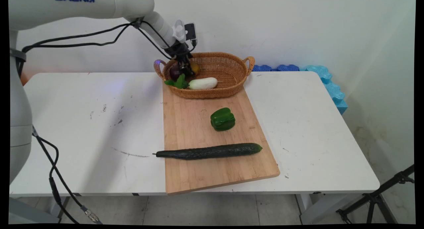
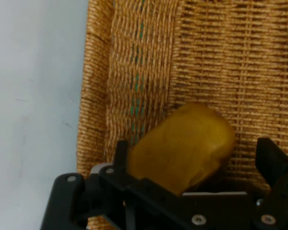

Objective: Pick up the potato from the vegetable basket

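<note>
While down inside the wicker basket (image 1: 228, 70), the gripper (image 2: 197, 165) was spread around a yellow potato (image 2: 182, 148), not pinching it.

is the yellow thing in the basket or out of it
In. The yellow-orange rounded fruit lies against the woven wicker basket weave, between the black gripper and its spread fingers, by the dark purple vegetable.

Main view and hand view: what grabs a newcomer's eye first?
The gripper reaching down into the wicker basket at the far end of the wooden cutting board, its fingers open on either side of a yellow-brown potato. Next, the long dark cucumber lying across the board's near part, with a green bell pepper behind it. A white eggplant lies at the basket's front.
</note>
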Available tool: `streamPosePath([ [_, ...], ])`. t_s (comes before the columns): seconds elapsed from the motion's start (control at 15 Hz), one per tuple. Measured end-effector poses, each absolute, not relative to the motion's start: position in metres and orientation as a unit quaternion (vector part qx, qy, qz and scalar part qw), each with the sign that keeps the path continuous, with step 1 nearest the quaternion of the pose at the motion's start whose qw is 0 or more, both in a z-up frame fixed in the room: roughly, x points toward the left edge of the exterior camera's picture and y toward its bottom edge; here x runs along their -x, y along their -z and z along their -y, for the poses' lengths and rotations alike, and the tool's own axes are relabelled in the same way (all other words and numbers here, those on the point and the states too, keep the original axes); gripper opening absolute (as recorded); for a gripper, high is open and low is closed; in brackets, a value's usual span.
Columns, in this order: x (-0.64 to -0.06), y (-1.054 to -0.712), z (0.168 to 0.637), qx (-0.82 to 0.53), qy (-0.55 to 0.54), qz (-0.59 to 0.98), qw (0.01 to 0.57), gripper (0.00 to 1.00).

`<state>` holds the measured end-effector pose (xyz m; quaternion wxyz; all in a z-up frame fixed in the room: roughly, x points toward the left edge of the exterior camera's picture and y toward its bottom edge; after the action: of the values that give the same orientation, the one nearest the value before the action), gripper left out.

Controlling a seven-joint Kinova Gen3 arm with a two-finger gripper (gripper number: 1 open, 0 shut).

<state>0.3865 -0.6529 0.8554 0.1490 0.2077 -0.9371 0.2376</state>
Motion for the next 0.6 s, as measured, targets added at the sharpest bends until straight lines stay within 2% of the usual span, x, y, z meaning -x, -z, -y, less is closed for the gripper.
streamPosePath([
  [0.6,-0.381,-0.839,0.664,-0.207,-0.231,0.94,0.142,1.0],
])
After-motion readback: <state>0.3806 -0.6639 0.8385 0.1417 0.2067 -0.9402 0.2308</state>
